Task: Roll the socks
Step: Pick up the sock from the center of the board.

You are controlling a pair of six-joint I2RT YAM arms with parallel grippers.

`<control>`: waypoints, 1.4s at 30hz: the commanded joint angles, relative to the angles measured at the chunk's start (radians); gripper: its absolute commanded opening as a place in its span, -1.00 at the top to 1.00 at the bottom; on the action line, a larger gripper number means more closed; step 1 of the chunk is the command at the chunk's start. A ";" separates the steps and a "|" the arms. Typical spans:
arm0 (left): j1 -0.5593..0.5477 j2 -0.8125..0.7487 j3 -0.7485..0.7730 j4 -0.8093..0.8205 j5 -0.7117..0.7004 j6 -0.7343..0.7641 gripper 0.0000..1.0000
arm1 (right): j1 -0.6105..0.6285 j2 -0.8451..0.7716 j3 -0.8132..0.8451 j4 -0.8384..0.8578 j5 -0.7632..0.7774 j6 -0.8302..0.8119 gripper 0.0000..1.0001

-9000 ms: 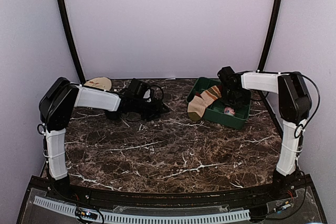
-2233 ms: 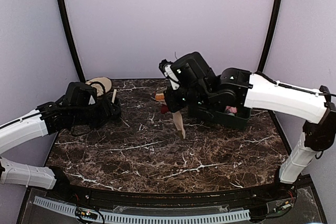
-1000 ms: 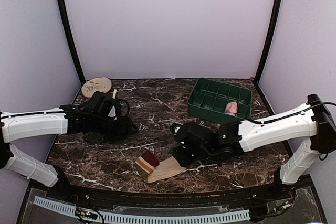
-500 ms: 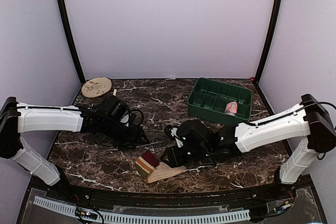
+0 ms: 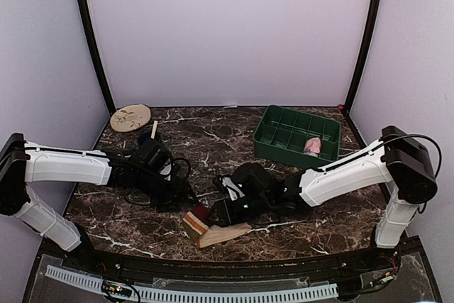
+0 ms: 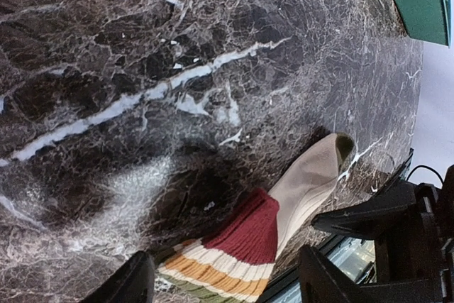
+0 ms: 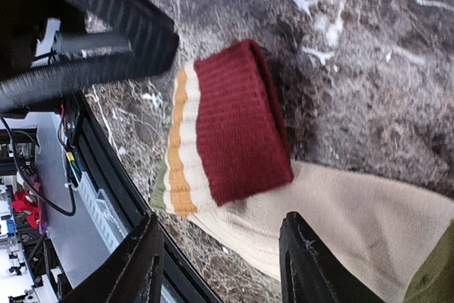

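The tan sock (image 5: 221, 233) lies flat near the table's front edge, its red cuff (image 5: 201, 213) folded back over cream, orange and green stripes. My right gripper (image 5: 215, 211) hovers open just over the cuff, and the right wrist view shows the cuff (image 7: 238, 124) and tan foot (image 7: 355, 221) ahead of its open gripper (image 7: 220, 274). My left gripper (image 5: 186, 195) is open, just left of and behind the sock. The left wrist view shows the sock (image 6: 250, 245) in front of its open gripper (image 6: 223, 285). The pink sock (image 5: 311, 146) lies in the green tray (image 5: 284, 130).
The green compartment tray stands at the back right. A round wooden disc (image 5: 130, 116) lies at the back left, a small white stick (image 5: 154, 130) beside it. The black front rail (image 5: 234, 264) runs just below the sock. The two grippers are close together over the sock.
The right gripper has slid left over the sock's cuff. The left gripper has moved nearer to the sock. The sock has stayed where it was.
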 commanded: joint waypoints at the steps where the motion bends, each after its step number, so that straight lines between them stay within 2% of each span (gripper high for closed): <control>1: 0.004 -0.040 -0.025 0.018 0.017 -0.007 -0.44 | -0.034 0.040 0.064 0.061 -0.059 -0.039 -0.04; 22: 0.040 -0.043 -0.046 0.028 0.031 -0.007 -0.43 | -0.129 0.184 0.184 0.032 -0.247 -0.199 -0.06; 32: 0.057 -0.038 -0.044 0.032 0.040 -0.005 -0.43 | -0.143 0.228 0.220 0.022 -0.317 -0.223 0.03; 38: 0.065 -0.034 -0.046 0.032 0.047 0.001 -0.43 | -0.152 0.240 0.225 0.035 -0.355 -0.226 0.26; 42: 0.072 -0.032 -0.046 0.034 0.051 0.005 -0.43 | -0.157 0.245 0.227 0.037 -0.364 -0.225 0.61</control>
